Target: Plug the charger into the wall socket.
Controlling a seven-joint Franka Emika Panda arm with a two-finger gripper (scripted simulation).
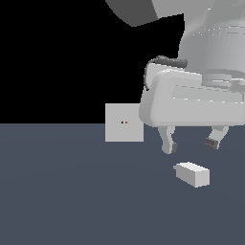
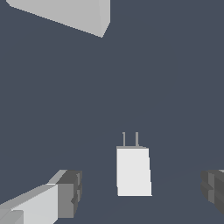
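Note:
The charger is a small grey-white block lying on the dark floor. In the wrist view the charger shows two thin prongs pointing toward the wall socket. The wall socket is a flat upright light grey square panel with two tiny dark-orange holes, standing at the exterior view's left of the arm. My gripper is open and empty, hovering just above the charger. Its fingertips stand on either side of the block without touching it.
The dark blue-grey floor stretches around both things. The arm's large grey body fills the exterior view's upper right.

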